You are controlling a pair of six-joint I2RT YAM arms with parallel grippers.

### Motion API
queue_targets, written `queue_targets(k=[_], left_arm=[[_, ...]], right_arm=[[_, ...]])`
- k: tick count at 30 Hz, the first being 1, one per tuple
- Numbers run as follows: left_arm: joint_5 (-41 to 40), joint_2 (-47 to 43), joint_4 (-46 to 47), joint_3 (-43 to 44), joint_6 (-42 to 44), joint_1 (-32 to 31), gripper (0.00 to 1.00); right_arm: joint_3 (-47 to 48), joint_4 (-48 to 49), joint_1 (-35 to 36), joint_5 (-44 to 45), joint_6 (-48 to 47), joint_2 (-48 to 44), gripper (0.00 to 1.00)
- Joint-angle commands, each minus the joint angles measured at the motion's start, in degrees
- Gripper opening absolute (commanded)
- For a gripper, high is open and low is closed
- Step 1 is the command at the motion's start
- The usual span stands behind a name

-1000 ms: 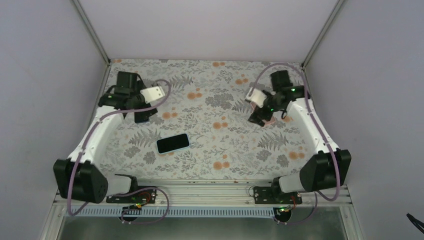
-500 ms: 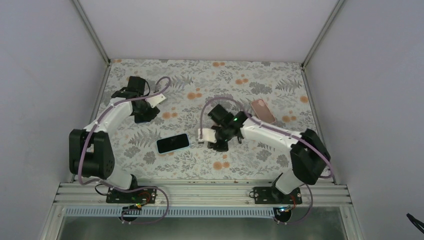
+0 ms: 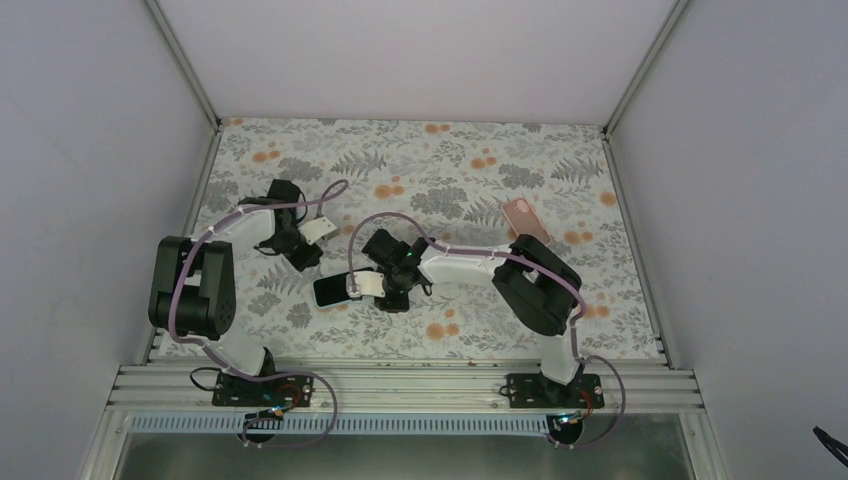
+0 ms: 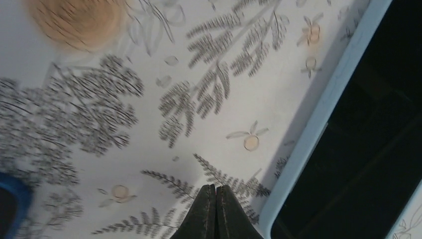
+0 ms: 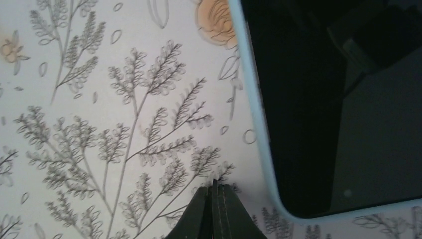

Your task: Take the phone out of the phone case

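Observation:
The phone (image 3: pixel 332 291) lies screen up in its pale blue phone case (image 4: pixel 318 124) on the flowered table, left of centre. In the left wrist view its black screen (image 4: pixel 373 124) fills the right side. My left gripper (image 4: pixel 215 188) is shut and empty, low over the cloth just beside the case's edge, at the phone's far left corner (image 3: pixel 305 262). My right gripper (image 5: pixel 215 185) is also shut on nothing, over the cloth beside the case rim (image 5: pixel 254 114), at the phone's right end (image 3: pixel 388 295). Its wrist hides that end from above.
A pink phone case (image 3: pixel 524 220) lies at the back right. A dark blue thing (image 4: pixel 10 204) shows at the lower left edge of the left wrist view. Grey walls stand on three sides of the table (image 3: pixel 450 330).
Both arms swung in from the back corners to the phone. Both grippers went from open to shut. The pink case, earlier under the right gripper, lies uncovered.

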Motion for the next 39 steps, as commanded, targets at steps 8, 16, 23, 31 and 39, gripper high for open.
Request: queue_targets(k=[8, 16, 23, 31, 39], left_arm=[[-2.9, 2.0, 2.3, -7.1, 1.2, 0.1, 0.02], [0.6, 1.6, 2.7, -9.9, 0.6, -0.2, 0.02], [3.8, -3.7, 0.9, -14.4, 0.8, -0.7, 0.02], [6.5, -1.2, -1.6, -11.4, 0.8, -6.0, 0.02], [6.5, -1.4, -1.4, -11.0, 0.7, -8.3, 0.02]], right_arm=[[3.4, 2.7, 0.5, 1.1, 0.8, 3.1, 0.04], [4.3, 3.7, -1.7, 3.1, 1.4, 4.4, 0.04], [7.5, 3.4, -6.9, 2.8, 0.9, 6.2, 0.04], [18.2, -1.8, -9.6, -0.8, 0.9, 12.5, 0.04], [20.8, -6.5, -12.8, -8.8, 3.6, 13.7, 0.04]])
